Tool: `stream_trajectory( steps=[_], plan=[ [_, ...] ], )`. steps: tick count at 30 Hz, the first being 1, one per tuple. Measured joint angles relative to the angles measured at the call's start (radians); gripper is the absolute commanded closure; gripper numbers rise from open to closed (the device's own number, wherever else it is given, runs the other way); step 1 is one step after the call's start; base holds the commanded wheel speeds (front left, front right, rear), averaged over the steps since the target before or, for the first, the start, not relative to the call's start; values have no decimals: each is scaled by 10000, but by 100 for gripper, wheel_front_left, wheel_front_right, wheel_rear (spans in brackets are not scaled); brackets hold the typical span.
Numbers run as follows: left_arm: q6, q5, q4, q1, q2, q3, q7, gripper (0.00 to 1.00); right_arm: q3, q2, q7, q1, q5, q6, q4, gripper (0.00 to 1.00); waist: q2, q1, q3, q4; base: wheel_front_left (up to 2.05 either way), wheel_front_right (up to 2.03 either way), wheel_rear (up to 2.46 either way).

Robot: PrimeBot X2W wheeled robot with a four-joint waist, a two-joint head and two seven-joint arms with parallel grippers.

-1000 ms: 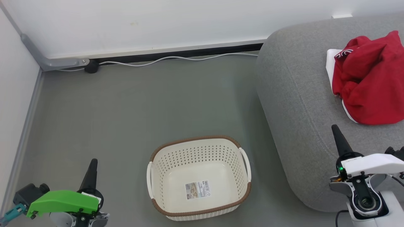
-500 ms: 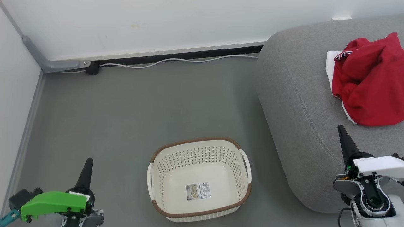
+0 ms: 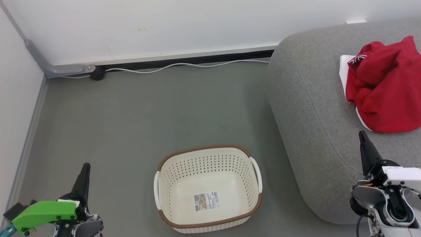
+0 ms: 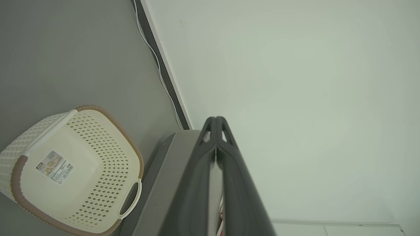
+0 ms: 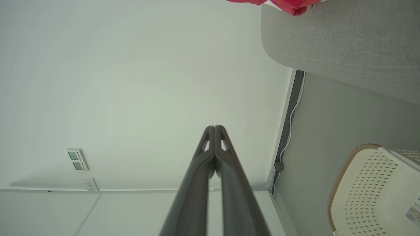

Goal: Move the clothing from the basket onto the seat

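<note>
Red clothing (image 3: 384, 89) is already on the seat (image 3: 312, 108), bunched in a heap towards the right of the head view, with white trim along its left and lower edges. The heap runs off the frame's right edge, so I can't tell how far it reaches. The basket (image 3: 204, 148) stands on the floor (image 3: 131, 115) near the seat's front corner with a strip of floor between them. It holds nothing, just the barcode sticker (image 3: 206, 201) on its bottom

Changes over the last second:
- Nothing on the load side. The clothing has the same folds and the same spot, and the basket hasn't been nudged
- The whole head view has slid a little, with the wall line and the basket both lower in frame. That's the camera, so don't read it as things moving
- Both arms have moved slightly outward. The left tool (image 3: 85, 166) is at lower left over bare floor, the right tool (image 3: 362, 135) at lower right against the seat. Its tip shows just below the heap, not touching it as far as I can see

Tool state: both are pinched fully closed and holding nothing. In each wrist view the tips meet with no gap

My read is that the transfer is done and the arms are pulling back to rest, so you have no grasp left to make
</note>
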Motion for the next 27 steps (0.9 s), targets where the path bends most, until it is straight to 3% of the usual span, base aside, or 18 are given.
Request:
stream_trajectory(
  steps=[3, 27],
  plan=[
    [-86, -395, 94, -62, -6, 94, 82, 100, -90, 15, 61, -3, 318, 2, 38, 100, 0, 0, -15, 3, 0, 0, 0],
    [-171, -399, 222, -187, -40, 140, 84, 100, -115, 29, 63, -8, 403, 17, 100, 100, 0, 0, -19, 4, 0, 0, 0]
  ],
)
